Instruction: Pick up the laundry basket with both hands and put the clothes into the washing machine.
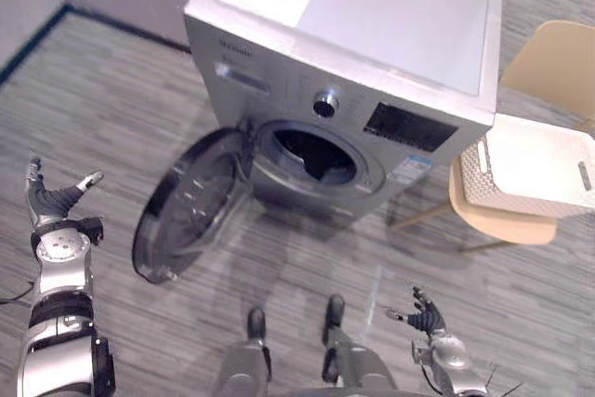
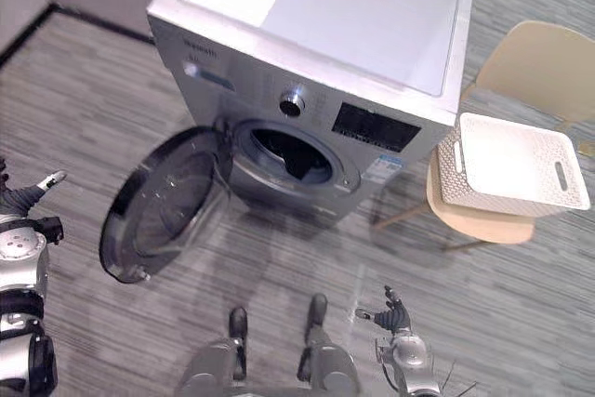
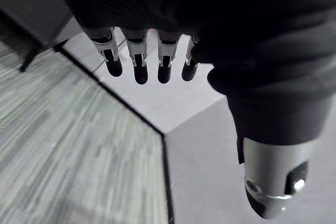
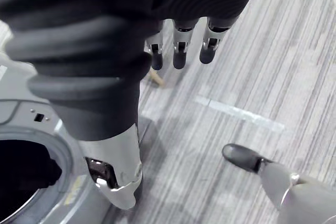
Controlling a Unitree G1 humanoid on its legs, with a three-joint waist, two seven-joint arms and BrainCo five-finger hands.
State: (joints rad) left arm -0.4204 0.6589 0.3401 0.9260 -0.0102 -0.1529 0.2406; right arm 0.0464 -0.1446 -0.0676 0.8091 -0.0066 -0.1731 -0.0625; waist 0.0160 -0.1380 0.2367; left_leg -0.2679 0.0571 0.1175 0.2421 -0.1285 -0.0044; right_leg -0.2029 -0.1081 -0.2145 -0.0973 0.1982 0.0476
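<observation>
A white perforated laundry basket (image 1: 537, 167) rests on a tan chair (image 1: 548, 67) to the right of the silver washing machine (image 1: 372, 53). The machine's round door (image 1: 186, 204) hangs open to the left, and dark clothes (image 1: 321, 155) show inside the drum. My left hand (image 1: 58, 200) is raised at the far left, open, with nothing in it. My right hand (image 1: 426, 315) hangs low at the bottom right, open and empty, well below the basket. Straight fingers (image 3: 139, 59) appear in the left wrist view, and relaxed fingers (image 4: 179, 45) in the right wrist view.
Grey striped carpet (image 1: 112, 109) runs around the machine. A wall with a dark baseboard (image 1: 37, 39) stands at the back left. The open door juts out over the floor in front of the machine, to my left. A pale tape strip (image 4: 239, 114) lies on the carpet.
</observation>
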